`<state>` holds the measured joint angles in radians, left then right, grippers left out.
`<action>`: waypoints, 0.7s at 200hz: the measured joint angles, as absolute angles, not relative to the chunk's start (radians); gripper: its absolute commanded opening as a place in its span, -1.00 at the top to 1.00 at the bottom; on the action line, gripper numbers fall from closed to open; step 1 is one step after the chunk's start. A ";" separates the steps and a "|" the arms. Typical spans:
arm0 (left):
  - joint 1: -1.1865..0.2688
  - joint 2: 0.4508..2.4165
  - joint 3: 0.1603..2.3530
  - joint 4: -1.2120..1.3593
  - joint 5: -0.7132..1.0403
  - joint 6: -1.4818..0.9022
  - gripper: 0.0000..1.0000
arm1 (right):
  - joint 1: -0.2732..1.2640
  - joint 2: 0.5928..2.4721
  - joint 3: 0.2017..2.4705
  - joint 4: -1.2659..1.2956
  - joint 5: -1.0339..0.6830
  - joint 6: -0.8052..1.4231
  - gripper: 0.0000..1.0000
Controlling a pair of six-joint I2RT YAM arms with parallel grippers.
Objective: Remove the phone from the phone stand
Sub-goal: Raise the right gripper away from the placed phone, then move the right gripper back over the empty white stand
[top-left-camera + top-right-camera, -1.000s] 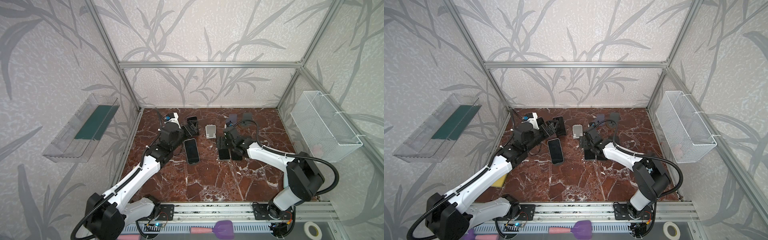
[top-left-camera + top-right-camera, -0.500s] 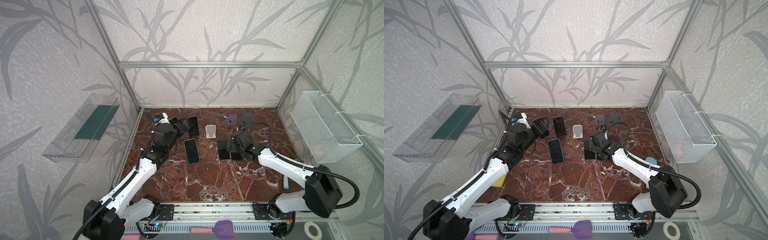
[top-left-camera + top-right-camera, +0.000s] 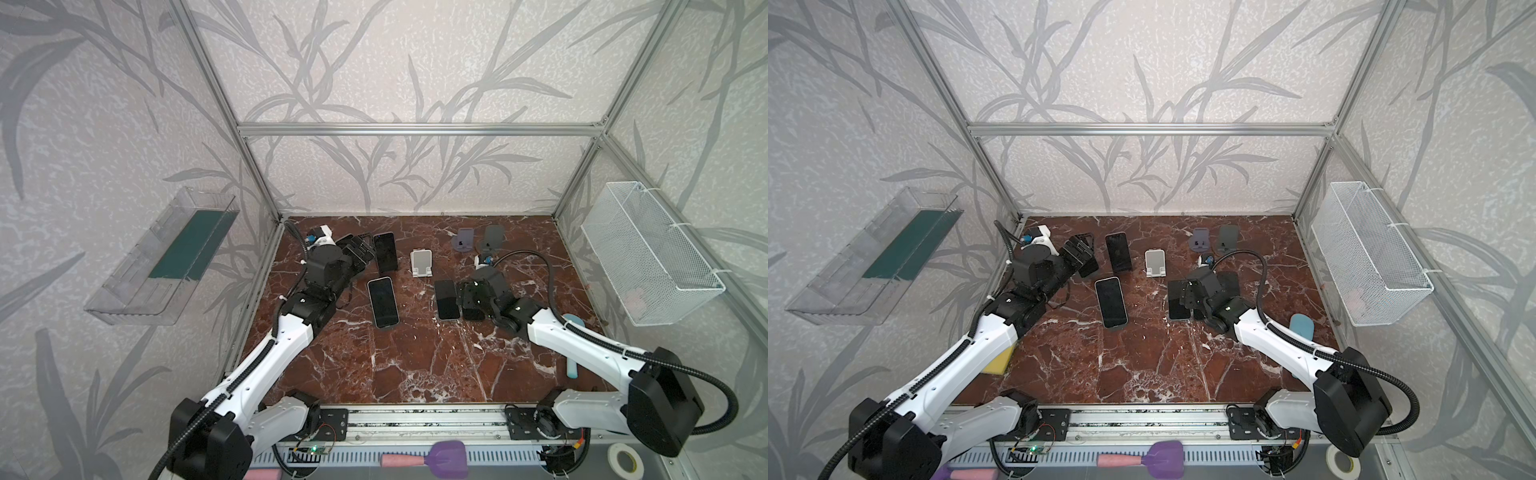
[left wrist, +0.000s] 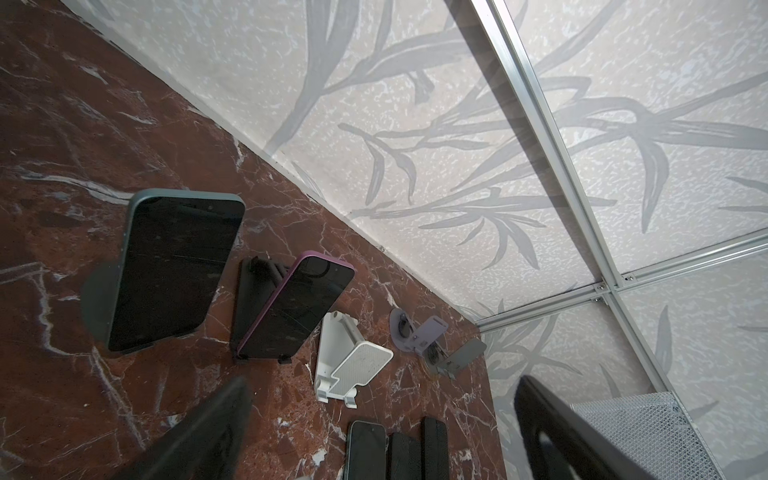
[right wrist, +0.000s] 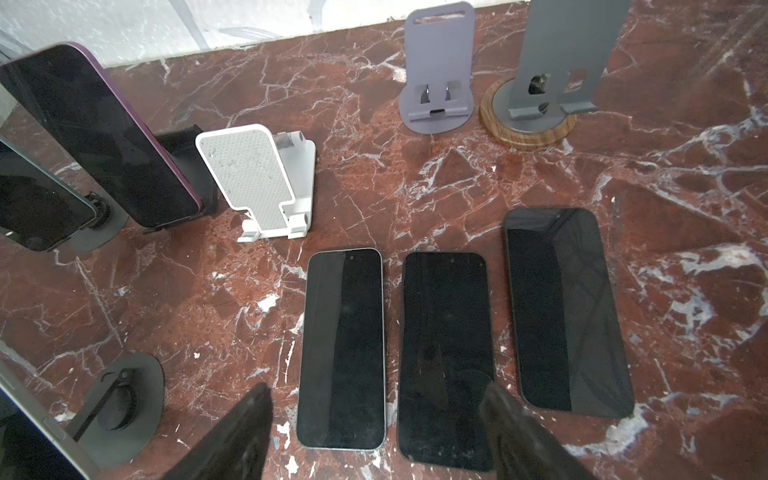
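Note:
In the right wrist view three phones lean on stands: a purple-edged phone [image 5: 104, 137] on a black stand, a teal phone [image 5: 37, 199] on a round-based stand, and a silver-edged phone [image 5: 29, 432] by a round black base [image 5: 120, 407]. The left wrist view shows the teal phone [image 4: 174, 270] and the purple phone [image 4: 295, 307]. My left gripper [image 3: 363, 253] is open and empty beside the standing phone [image 3: 384, 257] at the back left. My right gripper [image 5: 376, 390] is open and empty, low over three phones lying flat [image 5: 444, 357].
An empty white stand [image 3: 422, 262], a lilac stand [image 3: 463, 241] and a grey stand on a wooden base [image 3: 492, 239] stand along the back. A wire basket [image 3: 648, 257] hangs on the right wall, a clear tray [image 3: 166, 257] on the left wall.
My left gripper has pulled back to the left, away from the standing phones. My right arm's elbow has swung out to the right, with its gripper staying over the flat phones.

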<state>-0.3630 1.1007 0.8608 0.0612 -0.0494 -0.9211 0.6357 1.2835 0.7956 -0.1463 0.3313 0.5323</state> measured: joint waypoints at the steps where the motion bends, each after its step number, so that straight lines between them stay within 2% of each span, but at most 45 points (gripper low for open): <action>1: -0.363 1.101 0.861 0.061 -0.049 -0.921 -0.98 | 0.636 1.283 0.796 -0.146 0.331 0.532 -0.59; 41: -0.358 1.113 0.861 0.062 -0.044 -0.924 -0.98 | 0.638 1.340 0.821 -0.113 0.283 0.548 -0.60; 67: -0.353 1.125 0.861 0.061 -0.044 -0.920 -0.98 | 0.657 1.419 0.875 -0.105 0.279 0.545 -0.68; 85: -0.344 1.129 0.861 0.061 -0.043 -0.918 -0.98 | 0.678 1.489 0.949 -0.107 0.281 0.527 -0.77; 102: -0.339 1.129 0.861 0.061 -0.043 -0.916 -0.98 | 0.696 1.568 1.040 -0.108 0.289 0.516 -0.97; 140: -0.330 1.134 0.861 0.060 -0.035 -0.922 -0.92 | 0.715 1.745 1.227 -0.105 0.306 0.500 -0.98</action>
